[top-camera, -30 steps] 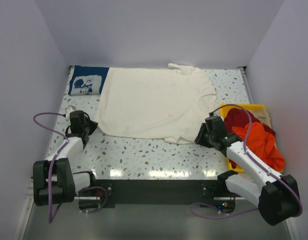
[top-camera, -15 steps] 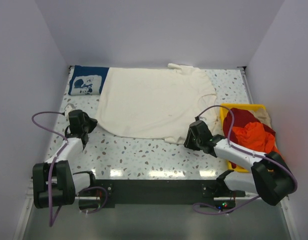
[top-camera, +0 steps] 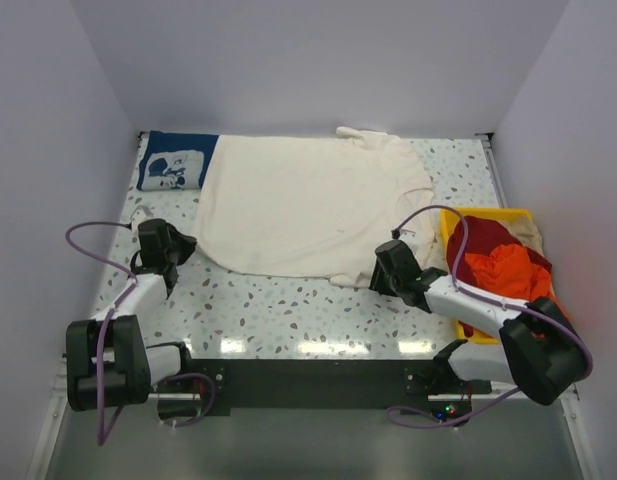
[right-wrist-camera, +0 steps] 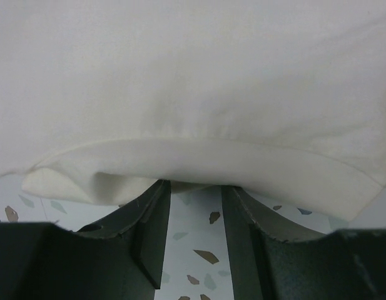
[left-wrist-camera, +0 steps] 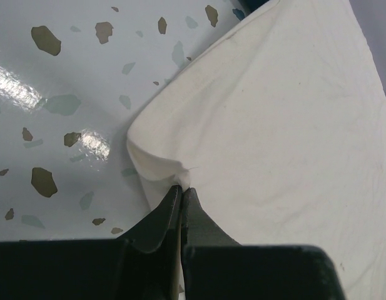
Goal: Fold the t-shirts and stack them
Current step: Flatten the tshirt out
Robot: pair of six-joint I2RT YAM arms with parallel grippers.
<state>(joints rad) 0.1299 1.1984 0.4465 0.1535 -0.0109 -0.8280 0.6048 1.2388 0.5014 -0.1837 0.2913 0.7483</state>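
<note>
Lying flat across the counter (top-camera: 288, 312), the cream shirt (top-camera: 308, 205) has its near left hem corner pinched in the closed left jaws, while the right jaws stand parted at its near right hem, clamping nothing.

Top external, station: fixed high, above and behind the robot, facing down and forward.
Top external, range: far; takes in the whole table (top-camera: 288, 310), the full cream t-shirt (top-camera: 308, 205) and the surrounding walls.
Left wrist, station: on the left gripper (left-wrist-camera: 180, 189), looking steeply down past its fingertips.
Left wrist, range: very near; shows the shirt's near-left corner and speckled tabletop.
Right wrist, station: on the right gripper (right-wrist-camera: 196, 187), low, facing down at a slant toward the tabletop.
Right wrist, range: very near; the shirt's near-right hem fills the upper frame.
Overlap: the top view contains both wrist patches; the two wrist views share the shirt only, at opposite ends of its near edge.
</note>
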